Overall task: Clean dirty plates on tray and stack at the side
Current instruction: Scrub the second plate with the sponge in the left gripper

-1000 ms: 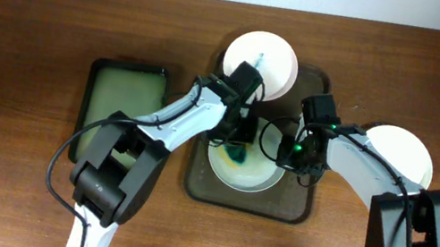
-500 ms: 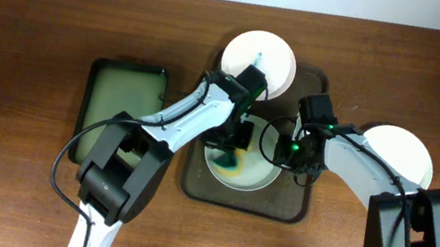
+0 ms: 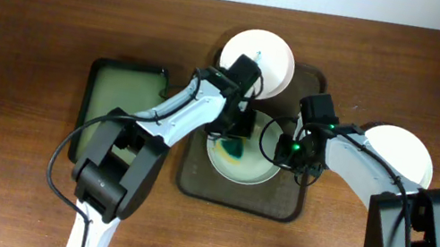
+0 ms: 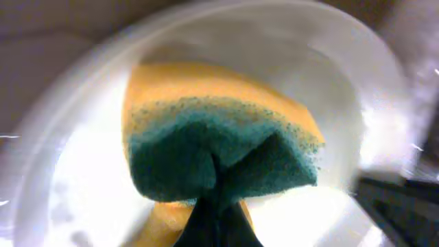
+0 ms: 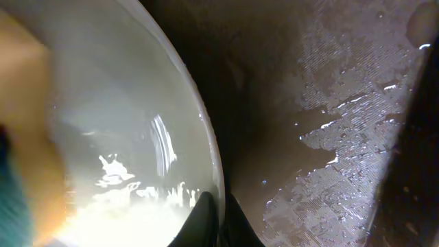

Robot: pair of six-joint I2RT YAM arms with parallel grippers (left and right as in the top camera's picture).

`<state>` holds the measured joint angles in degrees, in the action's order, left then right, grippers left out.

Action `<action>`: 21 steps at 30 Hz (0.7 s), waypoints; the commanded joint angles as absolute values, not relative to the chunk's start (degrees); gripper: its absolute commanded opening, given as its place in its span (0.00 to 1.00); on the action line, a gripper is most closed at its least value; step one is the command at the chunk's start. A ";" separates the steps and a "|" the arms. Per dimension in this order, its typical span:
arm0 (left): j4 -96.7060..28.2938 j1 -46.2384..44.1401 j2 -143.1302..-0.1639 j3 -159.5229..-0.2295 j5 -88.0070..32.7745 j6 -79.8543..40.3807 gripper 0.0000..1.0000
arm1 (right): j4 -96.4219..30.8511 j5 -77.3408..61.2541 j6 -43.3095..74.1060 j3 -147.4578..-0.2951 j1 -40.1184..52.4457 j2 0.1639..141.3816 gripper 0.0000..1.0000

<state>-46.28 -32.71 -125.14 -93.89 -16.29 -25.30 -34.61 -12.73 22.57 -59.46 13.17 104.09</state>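
The plate (image 3: pixel 253 171), pinched by the right claw (image 5: pixel 217 208), is scrubbed with the left claw's (image 4: pixel 217 203) clamped sponge (image 4: pixel 206 130). Further wiping seems required.

Overhead camera looks straight down on the table (image 3: pixel 28 26), set high enough to take in the whole tray (image 3: pixel 279 202) with wood all round it. Left wrist view is tight, nose-down on the sponge (image 4: pixel 219 137) inside the plate (image 4: pixel 329 82). Right wrist view sits closer yet, skimming that plate's rim with wet tray floor beside it. All three views share this one plate.
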 commanded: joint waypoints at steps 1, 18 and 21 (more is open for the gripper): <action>-45.41 -38.06 -126.04 -92.71 -26.74 -24.14 0.00 | -35.09 -8.34 21.96 -58.02 13.47 106.34 0.04; -58.00 -30.96 -101.41 -93.82 13.80 -23.86 0.00 | -34.87 -8.34 14.74 -58.02 13.47 106.34 0.04; -63.24 -21.17 -98.35 -93.65 12.67 -21.30 0.00 | -34.41 -10.04 11.18 -58.13 13.50 106.17 0.04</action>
<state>-60.36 -28.64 -100.16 -93.34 11.73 -24.18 -33.74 -12.97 16.32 -59.46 13.19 104.09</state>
